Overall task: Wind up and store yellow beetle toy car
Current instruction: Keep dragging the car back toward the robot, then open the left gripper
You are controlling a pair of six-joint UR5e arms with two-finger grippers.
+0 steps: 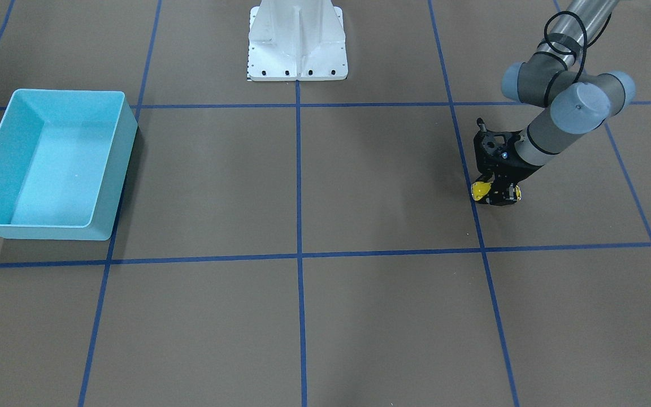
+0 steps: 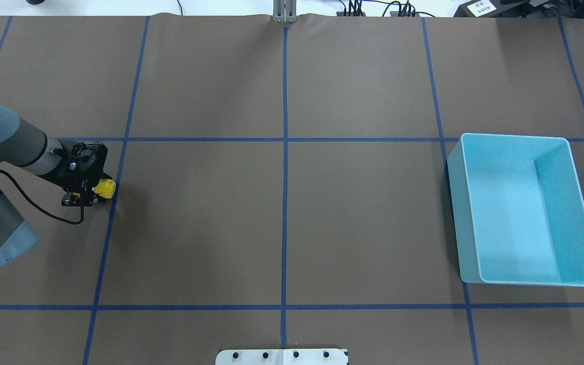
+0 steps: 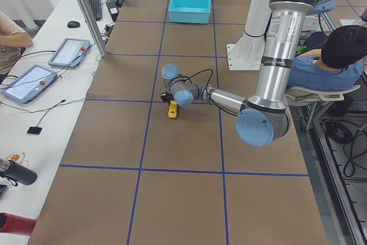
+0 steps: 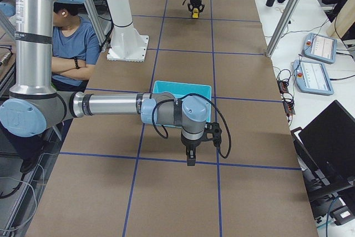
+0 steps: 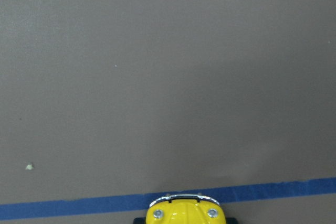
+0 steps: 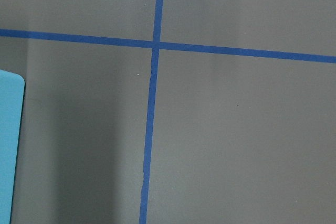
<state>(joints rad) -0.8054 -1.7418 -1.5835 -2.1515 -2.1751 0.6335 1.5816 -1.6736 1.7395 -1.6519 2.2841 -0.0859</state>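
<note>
The only writing we find is on a white label beyond the table's far edge, and it is too small for us to read. We see the left gripper down at the table, its jaws narrowed onto the yellow beetle toy car, with yellow showing on either side of them. The car sits on the brown paper on the robot's left side, its chrome-bumpered end over a blue tape line. The right gripper hangs above the table near the turquoise bin; whether its jaws are apart we cannot tell. The bin stands on the robot's right, well apart from the car — we see only its bare floor.
</note>
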